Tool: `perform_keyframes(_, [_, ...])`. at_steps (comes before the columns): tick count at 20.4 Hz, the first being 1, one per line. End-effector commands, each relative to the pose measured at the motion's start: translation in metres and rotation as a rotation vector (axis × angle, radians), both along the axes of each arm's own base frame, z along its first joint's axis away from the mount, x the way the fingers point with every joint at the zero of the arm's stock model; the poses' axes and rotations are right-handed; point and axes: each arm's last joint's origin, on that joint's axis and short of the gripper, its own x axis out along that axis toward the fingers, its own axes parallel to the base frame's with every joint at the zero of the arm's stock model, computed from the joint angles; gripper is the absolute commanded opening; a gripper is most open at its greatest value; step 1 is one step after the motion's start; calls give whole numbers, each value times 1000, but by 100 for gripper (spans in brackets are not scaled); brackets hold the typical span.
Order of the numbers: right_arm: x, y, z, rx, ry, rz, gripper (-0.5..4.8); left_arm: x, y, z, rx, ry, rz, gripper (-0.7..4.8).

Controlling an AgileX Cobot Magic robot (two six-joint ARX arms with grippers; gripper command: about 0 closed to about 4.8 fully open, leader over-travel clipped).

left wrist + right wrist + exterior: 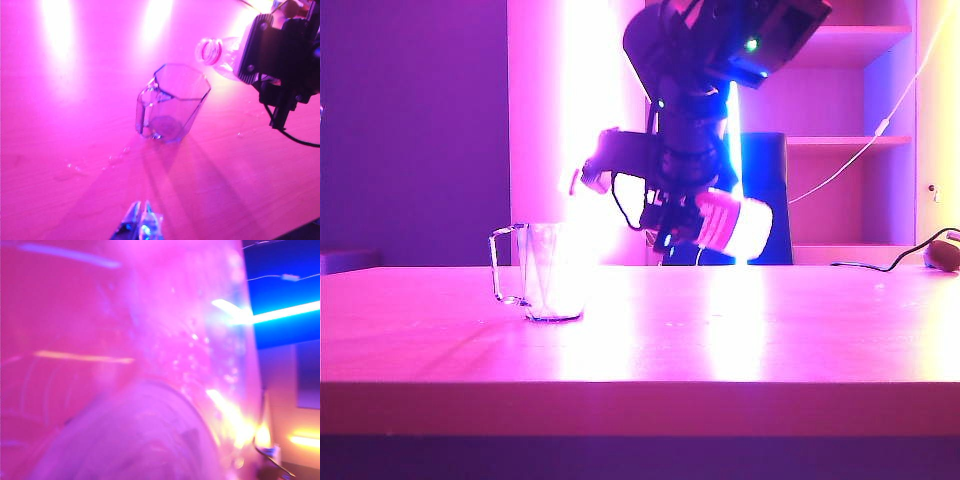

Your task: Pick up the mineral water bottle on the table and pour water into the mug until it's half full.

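bottle handling comes first: the mineral water bottle [730, 222] is thin clear plastic, so it is likely light, soft-walled and easy to dent, and probably slick where wet. its weight shifts as water moves inside. the safest hold looks to be around the mid body, where the right gripper [672, 212] clamps it, jaws partly closed against the bottle's sides. the cap is off, seen in the left wrist view as an open threaded neck [211, 51].

the bottle lies tipped close to level above the table [770, 330], base pointing right in the exterior view, neck pointing left toward the mug [542, 272]. the neck hangs just above and beside the mug's rim. glare hides any stream of water there. the glass mug [170, 102] stands upright on the table, left of centre, handle facing away from the bottle. it is rigid, breakable and looks nearly empty. a few droplets [117, 159] lie on the table near it.

the right arm reaches down from above, wrist rolled to tilt the bottle. the right wrist view is filled by blurred plastic [150, 365].

the left gripper [140, 224] hovers high over the table, well apart from the mug, its fingertips pressed together and holding nothing.
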Motion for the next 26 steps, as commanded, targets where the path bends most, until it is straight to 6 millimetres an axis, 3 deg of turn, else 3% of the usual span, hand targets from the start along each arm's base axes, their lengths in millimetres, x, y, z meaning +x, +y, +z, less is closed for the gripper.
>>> perform_keyframes(1, [3,-1,18,-29,-97,-31,242,1,0,6,2,-55,-3,-5])
perform_keyframes(16, [6,2,36,-320,-240,-16,242,1,0,7,1,-63,-2,-5])
perform_keyframes(26, [4,6,39,-323,-267,-14,242,1,0,7,1,-64,-1,-5])
